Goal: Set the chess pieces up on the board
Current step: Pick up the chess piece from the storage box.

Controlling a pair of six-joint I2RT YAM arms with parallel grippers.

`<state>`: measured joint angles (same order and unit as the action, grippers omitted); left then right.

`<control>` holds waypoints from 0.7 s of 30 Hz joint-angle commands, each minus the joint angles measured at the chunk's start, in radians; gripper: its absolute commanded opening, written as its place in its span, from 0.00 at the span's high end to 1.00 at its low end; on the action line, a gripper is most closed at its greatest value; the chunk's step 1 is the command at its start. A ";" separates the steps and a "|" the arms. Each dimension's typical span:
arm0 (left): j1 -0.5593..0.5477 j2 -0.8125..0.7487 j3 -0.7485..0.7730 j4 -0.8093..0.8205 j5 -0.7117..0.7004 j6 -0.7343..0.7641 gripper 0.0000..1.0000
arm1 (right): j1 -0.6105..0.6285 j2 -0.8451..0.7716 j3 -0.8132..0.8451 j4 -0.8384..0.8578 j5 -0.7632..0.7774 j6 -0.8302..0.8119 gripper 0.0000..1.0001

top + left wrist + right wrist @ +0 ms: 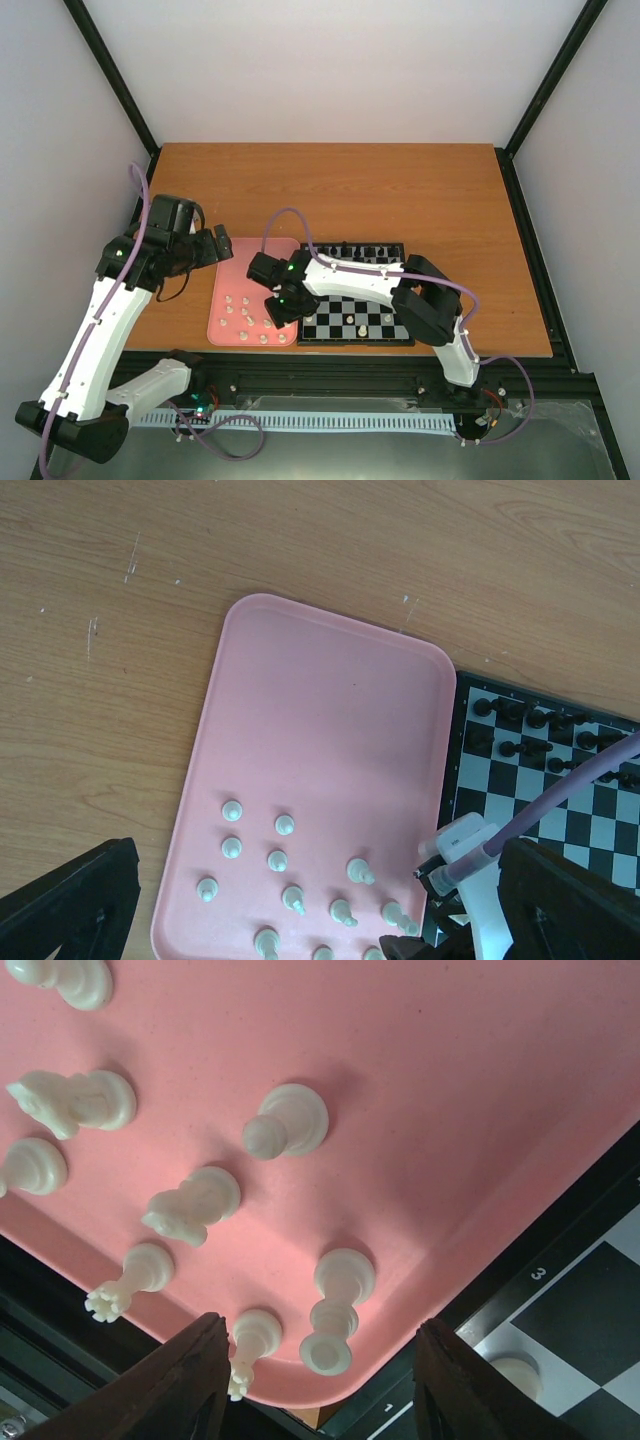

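done: black chess pieces [365, 250] are ranked at board [375, 305] 12 o'clock edge, few whites [362, 330] are placed | todo: the rest are held on tray [250, 270] at 9 o'clock | right hand [318, 1360]: spread, nothing pinched

black pieces [510, 748] on board [480, 805], cream pieces [285, 825] beside

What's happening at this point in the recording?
The right gripper hangs open over the pink tray, its fingers straddling one white piece among the loose white chessmen. The black pieces line the far rows of the board, with a couple of white ones already on it. The left gripper hovers open by the tray, holding nothing.
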<state>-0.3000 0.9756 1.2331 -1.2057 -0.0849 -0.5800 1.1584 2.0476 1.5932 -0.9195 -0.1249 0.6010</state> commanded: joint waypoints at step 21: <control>0.002 -0.032 -0.007 -0.026 0.003 -0.001 0.00 | 0.006 0.072 0.068 -0.047 0.030 0.012 0.71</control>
<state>-0.3000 0.9592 1.2301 -1.2140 -0.0841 -0.5797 1.1584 2.1036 1.6386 -0.9539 -0.1013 0.6117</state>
